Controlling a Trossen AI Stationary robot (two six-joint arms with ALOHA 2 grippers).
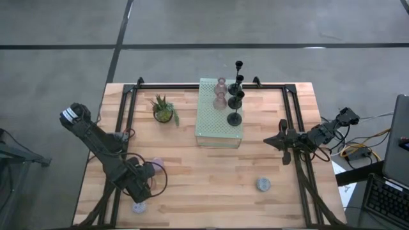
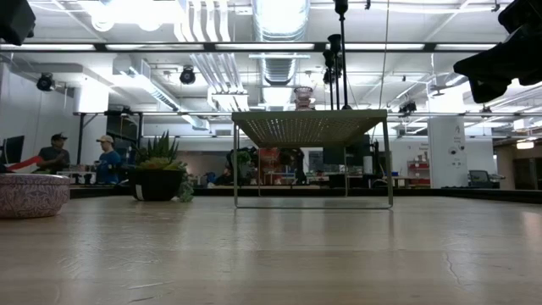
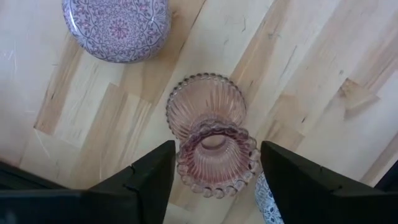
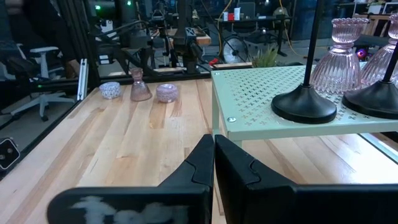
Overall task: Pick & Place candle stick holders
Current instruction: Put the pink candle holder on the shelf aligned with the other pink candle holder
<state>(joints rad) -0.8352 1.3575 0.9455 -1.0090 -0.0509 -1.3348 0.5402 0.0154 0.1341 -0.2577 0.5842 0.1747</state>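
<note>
One pink holder (image 3: pixel 211 137) upright near table's (image 1: pixel 211 185) front-left corner, straddled by left gripper (image 3: pixel 214 165); fingers spread, not yet touching. Grasp step judged underway. Next: close on stem, lift, carry to block (image 1: pixel 219 131). Right gripper (image 4: pixel 213 155) pressed together, empty, by right edge.

Three pink holders (image 3: pixel 214 152), three black holders (image 1: pixel 262 184)

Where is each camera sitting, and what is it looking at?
High view: above, looking straight down on the table and both arms.
Low view: at tabletop height, looking across at the green perforated stand; an arm's dark parts show up top.
Left wrist view: looks down between the left gripper fingers at a pink glass holder.
Right wrist view: looks past the shut right gripper.
Shared: the wrist views both show that pink holder.
</note>
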